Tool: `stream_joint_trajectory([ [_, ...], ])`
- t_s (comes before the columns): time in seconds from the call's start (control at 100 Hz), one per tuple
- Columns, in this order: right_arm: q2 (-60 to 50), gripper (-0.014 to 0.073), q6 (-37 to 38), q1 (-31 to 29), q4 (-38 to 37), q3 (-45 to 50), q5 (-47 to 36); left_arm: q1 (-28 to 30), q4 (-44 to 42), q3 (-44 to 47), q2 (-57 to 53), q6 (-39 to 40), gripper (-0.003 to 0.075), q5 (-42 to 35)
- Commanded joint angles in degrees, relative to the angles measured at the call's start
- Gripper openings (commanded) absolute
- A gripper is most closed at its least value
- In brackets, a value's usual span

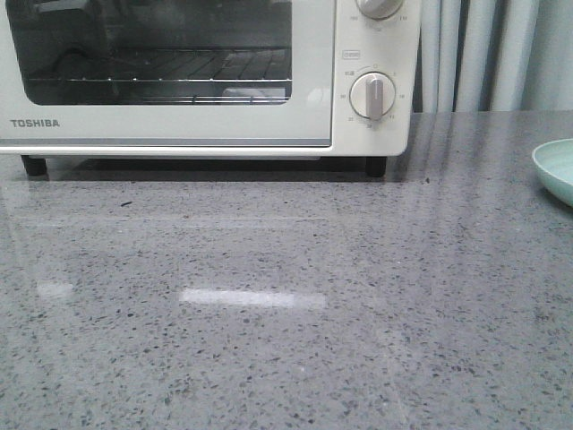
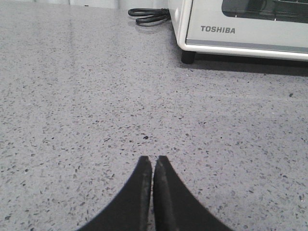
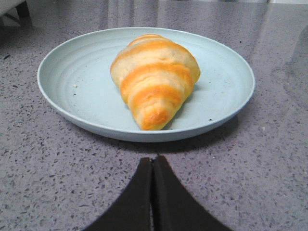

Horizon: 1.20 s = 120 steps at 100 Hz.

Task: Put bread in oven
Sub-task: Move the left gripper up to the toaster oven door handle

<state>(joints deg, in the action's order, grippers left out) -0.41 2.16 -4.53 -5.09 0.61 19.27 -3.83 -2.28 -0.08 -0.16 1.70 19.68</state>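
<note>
On the left side, my left gripper (image 2: pixel 153 166) sits low over the bare grey table (image 1: pixel 269 340) with its two fingers pressed together and nothing in them. The oven (image 1: pixel 206 76) stands ahead of it, and its door looks closed. I see no bread near this arm.

On the right side, my right gripper (image 3: pixel 153 166) is also pressed together and holds nothing. The bread (image 3: pixel 155 77) is straight in front of it, lying on a pale blue plate (image 3: pixel 72 91). One pointy end of the bread aims right back at my gripper, so its long way runs away from me, not across. The right arm is much nearer, so I think that arm should open up and pick the bread. The oven door needs opening too.
</note>
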Motion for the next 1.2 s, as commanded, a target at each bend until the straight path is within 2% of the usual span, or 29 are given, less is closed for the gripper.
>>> stream_joint_trajectory([
  [0.0, -1.3, -0.0069, -0.2, -0.3, -1.3, 0.7, -1.5, 0.2, 0.1, 1.4, -1.8, 0.6, -0.0021, -3.1],
  [0.46, -1.3, -0.0069, -0.2, -0.3, -1.3, 0.7, -1.5, 0.2, 0.1, 1.4, -1.8, 0.6, -0.0021, -4.8],
  [0.55, -1.3, -0.0069, -0.2, -0.3, -1.3, 0.7, -1.5, 0.2, -2.3, 1.4, -1.8, 0.5, -0.0021, -4.9],
  [0.71, -1.3, -0.0069, -0.2, -0.3, -1.3, 0.7, -3.3, 0.2, -1.0, 1.4, -1.8, 0.6, -0.0021, -10.4],
  [0.79, -1.3, -0.0069, -0.2, -0.3, -1.1, 0.7, -8.4, 0.2, -1.0, 1.4, -1.8, 0.6, -0.0021, -15.5],
  [0.86, -1.3, -0.0069, -0.2, -0.3, -1.1, 0.7, -15.5, 0.2, -1.5, 1.4, -1.8, 0.4, -0.0021, -16.9],
  [0.97, -1.3, -0.0069, -0.2, -0.3, -1.1, 0.7, -28.6, 0.2, -8.8, 1.4, -1.8, 0.4, -0.0021, -18.3],
  [1.19, -1.3, -0.0069, 0.5, -0.3, -1.0, 0.7, -55.0, 0.2, -8.8, 1.4, -1.8, 0.5, -0.0021, -20.7],
])
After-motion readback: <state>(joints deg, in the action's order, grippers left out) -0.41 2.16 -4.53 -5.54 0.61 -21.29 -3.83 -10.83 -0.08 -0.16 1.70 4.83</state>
